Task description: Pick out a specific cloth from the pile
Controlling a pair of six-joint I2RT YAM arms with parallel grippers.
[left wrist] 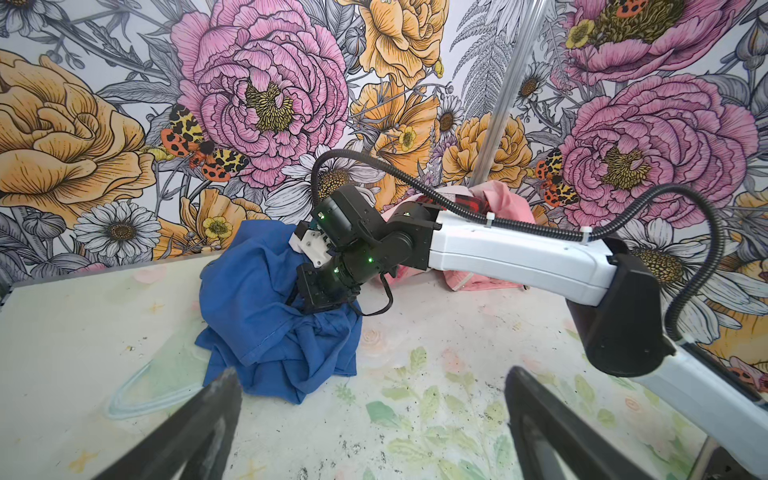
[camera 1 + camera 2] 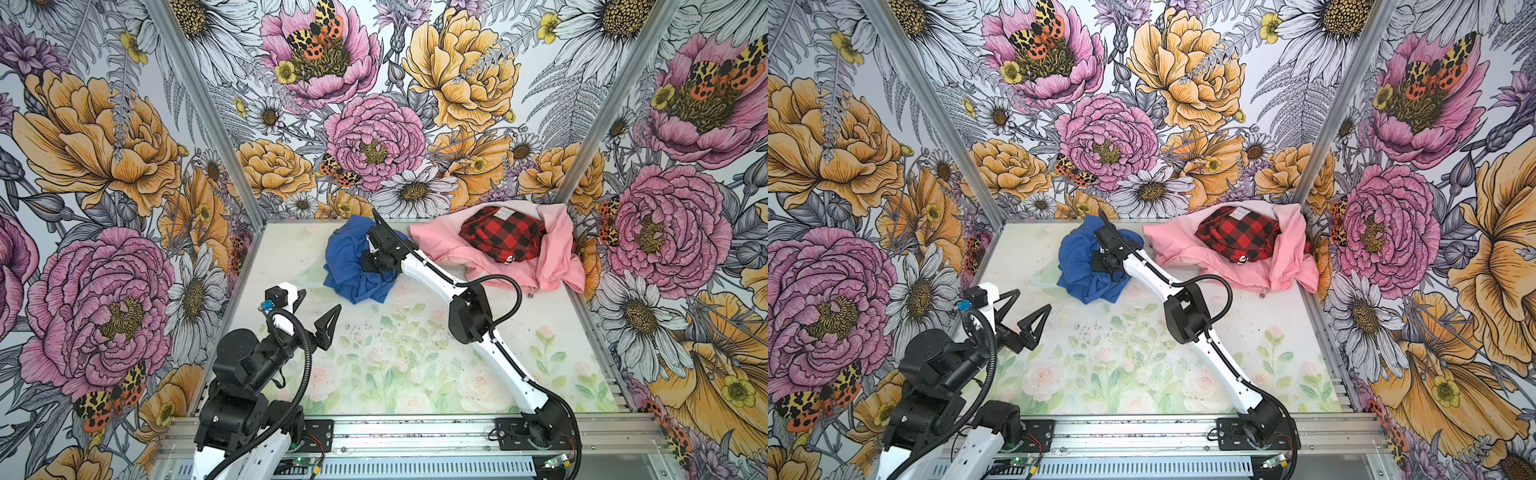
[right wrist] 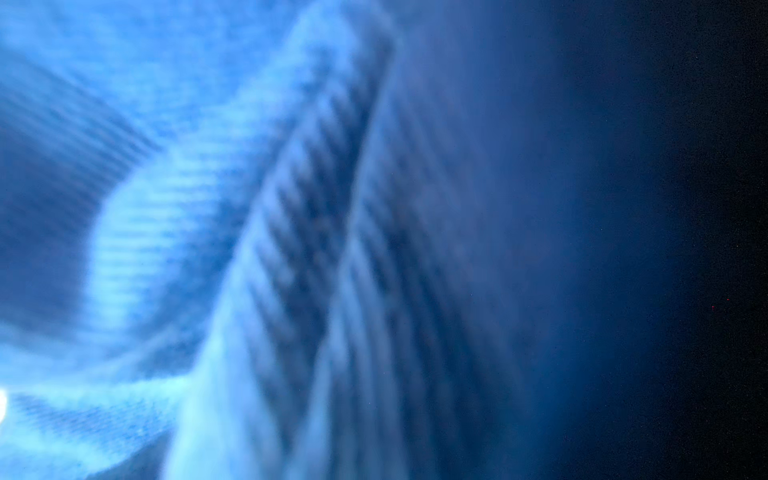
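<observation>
Cloth [image 2: 347, 266] bunches around the right pincer [image 2: 377, 219], which is clenched on its blue fabric, just beside the pile [image 2: 449, 245].

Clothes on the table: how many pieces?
3. Blue cloth at back centre; pink garment at back right; plaid cloth lying on the pink one. More could be hidden underneath.

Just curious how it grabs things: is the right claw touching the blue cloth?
Touching. In a top view the right claw sits buried in the blue cloth; its wrist view shows only blue fabric.
</observation>
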